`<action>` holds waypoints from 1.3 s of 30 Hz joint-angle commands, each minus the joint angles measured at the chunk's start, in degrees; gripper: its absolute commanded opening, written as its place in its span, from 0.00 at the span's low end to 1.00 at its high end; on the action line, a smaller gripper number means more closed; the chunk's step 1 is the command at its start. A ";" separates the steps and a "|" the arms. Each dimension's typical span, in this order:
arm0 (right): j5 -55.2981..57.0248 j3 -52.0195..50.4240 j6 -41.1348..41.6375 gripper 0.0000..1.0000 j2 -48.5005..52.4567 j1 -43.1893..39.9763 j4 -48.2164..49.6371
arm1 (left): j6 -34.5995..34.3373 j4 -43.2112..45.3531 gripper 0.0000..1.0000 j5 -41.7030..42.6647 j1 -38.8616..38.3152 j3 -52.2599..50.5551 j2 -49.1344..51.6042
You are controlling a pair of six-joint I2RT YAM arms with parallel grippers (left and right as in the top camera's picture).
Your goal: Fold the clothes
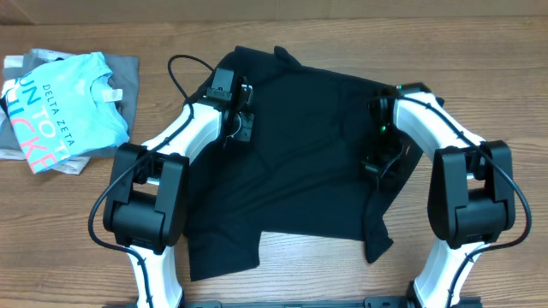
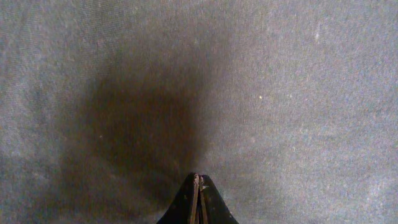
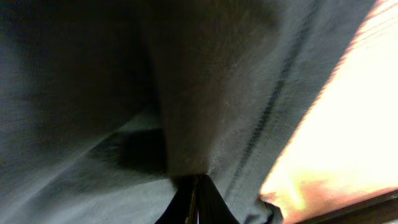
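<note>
Overhead, black T-shirt [image 1: 300, 162] spread on table [image 1: 342, 26], left pincer [image 2: 198, 179] pressed together, right pincer [image 3: 194, 182] pressed together, both over fabric.

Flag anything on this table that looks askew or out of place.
The black T-shirt lies skewed to the table edge, its top edge bunched and one lower corner jutting out. At the far left, the light-blue T-shirt sits crooked on the grey shirt. Nothing looks spilled or damaged.

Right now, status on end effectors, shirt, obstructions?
Left end effector shut over black T-shirt, flat there. Right end effector shut, fabric ridge at its tips; grip unclear. Shirt spread out, unfolded. Light-blue T-shirt far left, clear of it.
</note>
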 commanded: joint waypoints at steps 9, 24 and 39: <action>-1.97 -8.59 0.87 0.04 -1.38 -3.98 6.29 | -3.08 -2.34 0.04 -6.01 0.87 0.63 2.36; 3.15 -10.86 -4.33 0.04 -1.38 -18.03 12.33 | -6.54 -5.09 0.07 -6.38 9.84 0.63 2.36; -1.64 -7.37 -5.84 0.10 -1.38 -18.10 24.09 | -15.87 -10.71 0.04 -13.35 16.06 0.63 2.36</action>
